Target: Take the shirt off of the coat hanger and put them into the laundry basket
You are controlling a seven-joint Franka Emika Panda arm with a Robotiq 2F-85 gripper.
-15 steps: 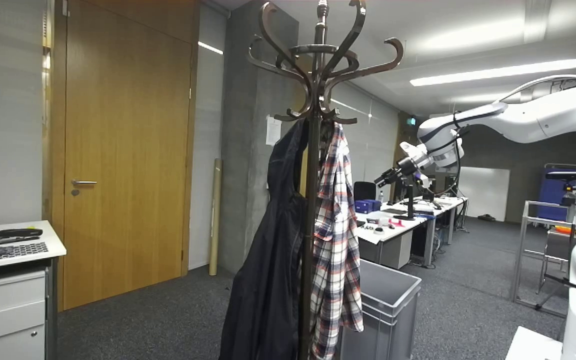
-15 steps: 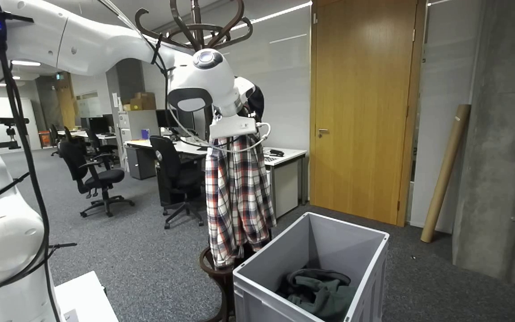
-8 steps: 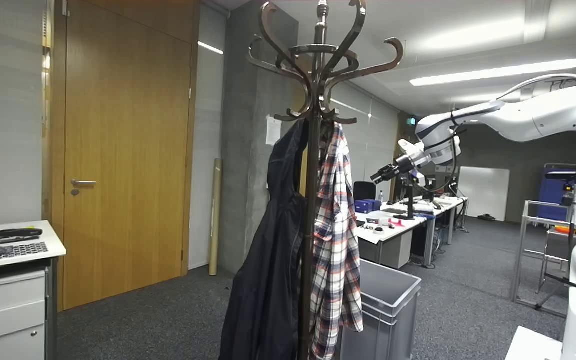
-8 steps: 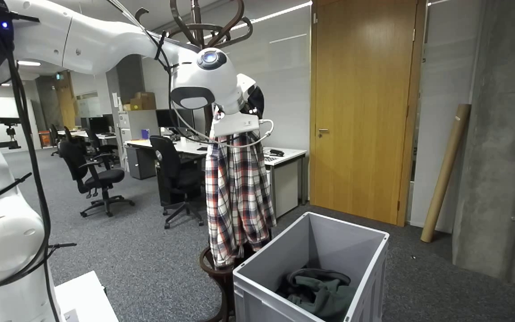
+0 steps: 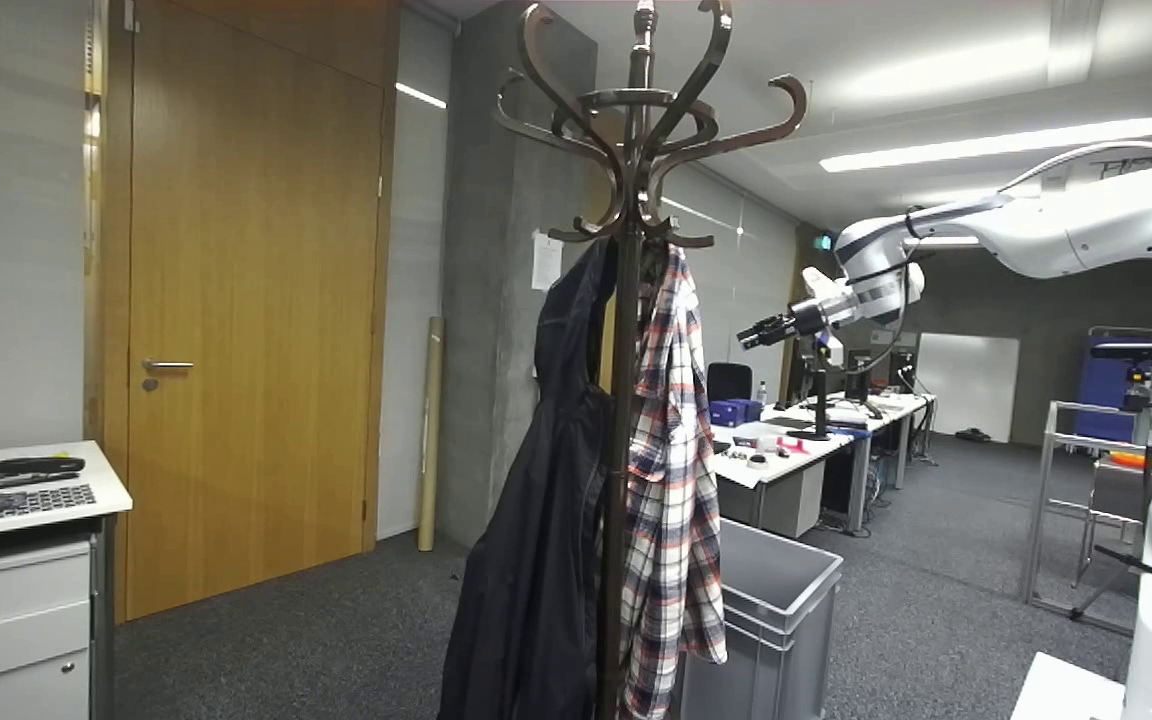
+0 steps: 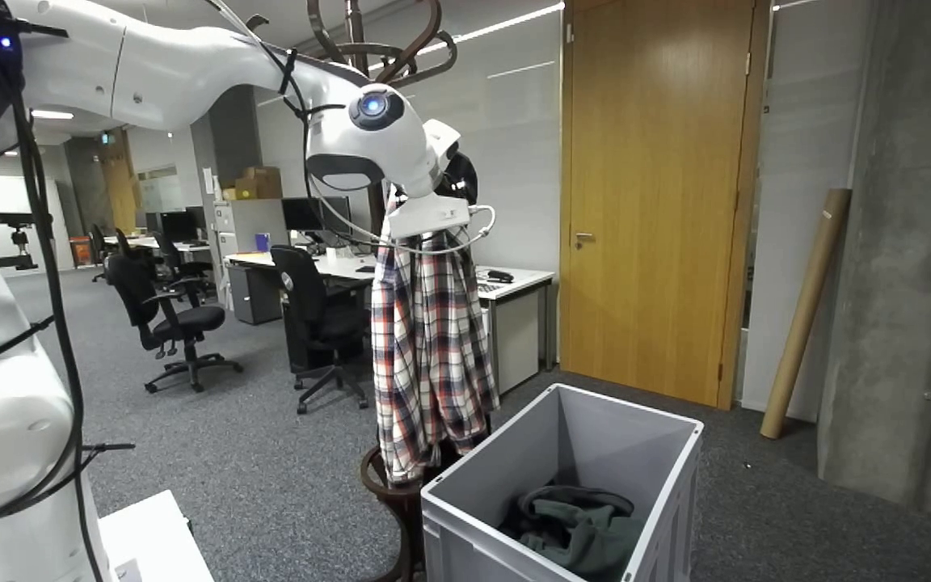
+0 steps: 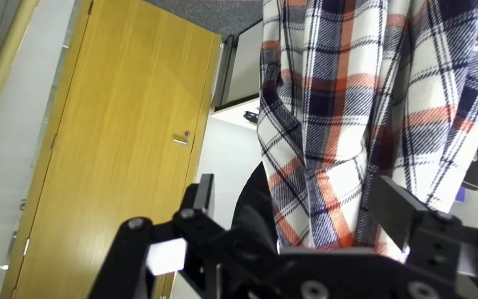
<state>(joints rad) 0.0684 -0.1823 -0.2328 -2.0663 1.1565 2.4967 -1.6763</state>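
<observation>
The plaid shirt [image 5: 671,450] hangs from the dark-brown coat stand [image 5: 624,350] in both exterior views [image 6: 433,347]. Its lower part hangs limp beside the grey laundry basket [image 6: 619,444] [image 5: 786,640], which also shows behind the shirt. My gripper [image 5: 744,340] is at the height of the shirt's upper part, and a gap shows between its tips and the fabric. In the wrist view the gripper [image 7: 293,182] is open, with its fingers [image 7: 203,195] wide apart and the shirt [image 7: 338,124] seen between and beyond them. The arm hides the shirt's top in an exterior view.
A dark coat [image 5: 536,540] hangs on the stand beside the shirt; its dark edge shows in the wrist view [image 7: 255,203]. Dark green cloth [image 6: 587,525] lies in the basket. Desks [image 5: 796,460] and office chairs [image 6: 183,319] stand farther back.
My gripper has risen a little, moved slightly towards the shirt and tilted less steeply downward. The shirt, coat, stand and basket have not moved.
</observation>
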